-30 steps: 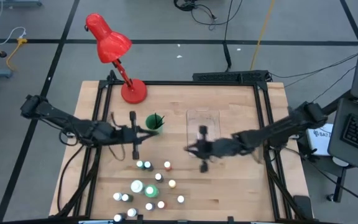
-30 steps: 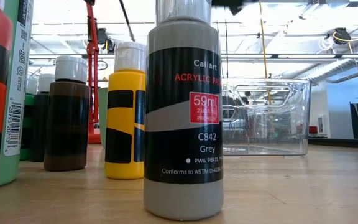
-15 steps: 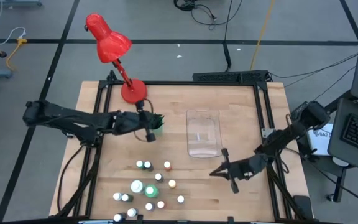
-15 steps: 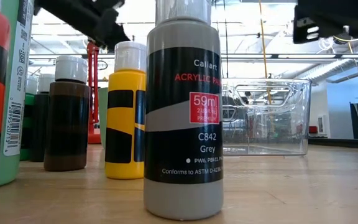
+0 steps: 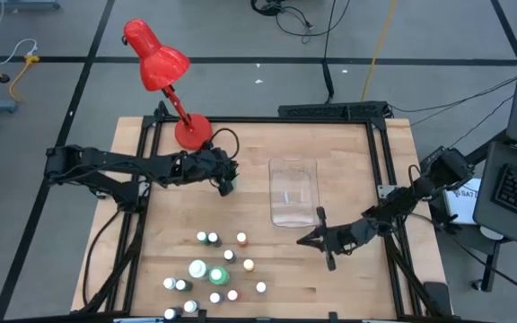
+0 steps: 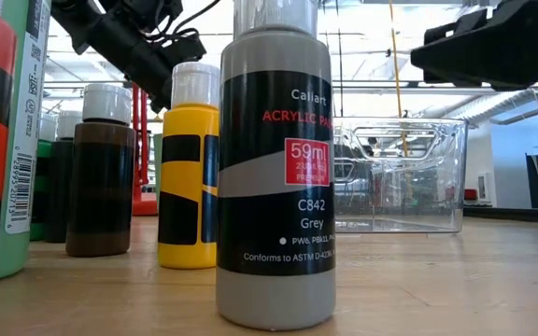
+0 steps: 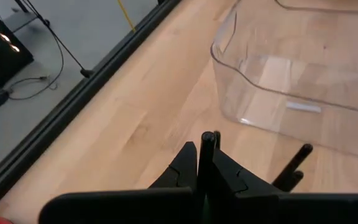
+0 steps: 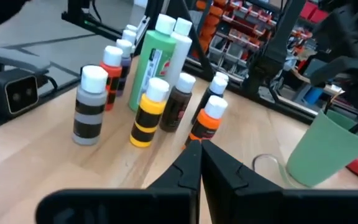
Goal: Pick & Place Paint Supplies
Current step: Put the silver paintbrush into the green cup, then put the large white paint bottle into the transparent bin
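Out on the left, the red desk lamp (image 5: 156, 59) stands at the table's back edge. Just beside its base the left gripper (image 5: 227, 182) hovers over the green cup (image 8: 324, 151), fingers barely parted at a thin dark brush (image 7: 207, 155). Centre table sits the clear plastic bin (image 5: 293, 192). In front of it, the paint bottles (image 5: 214, 269) cluster near the front edge. On the right, the right gripper (image 5: 305, 240) hangs low beside them, fully closed and empty.
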You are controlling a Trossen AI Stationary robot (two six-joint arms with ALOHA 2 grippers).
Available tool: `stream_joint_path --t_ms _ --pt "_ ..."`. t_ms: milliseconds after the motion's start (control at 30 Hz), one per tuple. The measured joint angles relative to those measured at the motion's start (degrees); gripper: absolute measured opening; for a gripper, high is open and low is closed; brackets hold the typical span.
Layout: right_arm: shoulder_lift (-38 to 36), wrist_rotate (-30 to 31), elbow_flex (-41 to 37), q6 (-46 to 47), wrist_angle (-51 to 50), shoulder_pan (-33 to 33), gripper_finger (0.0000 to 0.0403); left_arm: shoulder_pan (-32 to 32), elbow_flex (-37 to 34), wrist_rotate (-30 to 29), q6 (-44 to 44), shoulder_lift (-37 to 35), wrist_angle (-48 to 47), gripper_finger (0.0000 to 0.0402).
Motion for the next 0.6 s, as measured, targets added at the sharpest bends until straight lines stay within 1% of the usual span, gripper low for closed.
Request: stream_joint_path --t_ms 100,167,233,300,433,500,600 --pt "0.0 0.02 0.0 0.25 -0.59 -0.02 0.0004 -0.06 0.0 0.99 -1.9 -0.04 0.12 0.0007" --pt "-0.06 0.02 0.0 -0.37 0.29 -0.02 0.0004 -0.3 0.0 2.57 -1.09 -0.15 -0.1 0.0013" --pt "-0.45 0.03 0.0 -2.9 1.5 -0.08 0.0004 -0.83 0.0 3.07 0.53 -0.49 -0.58 0.0025" --pt "-0.87 0.0 0.0 -5.94 2.37 -0.31 0.0004 -1.47 0.0 2.98 0.96 -0.52 -1.37 0.0044" --pt "-1.49 0.02 0.0 -8.97 2.41 -1.06 0.0004 -2.03 0.0 -0.19 2.09 -1.16 -2.4 0.0093" --pt "-1.51 0.02 0.0 -8.66 2.36 -1.48 0.0004 -2.03 0.0 -1.42 3.25 -2.16 -2.13 0.0117" --pt "-1.51 0.02 0.0 -6.76 2.27 -1.6 0.0004 -2.39 0.0 -1.46 4.09 -5.35 -2.42 0.0148"
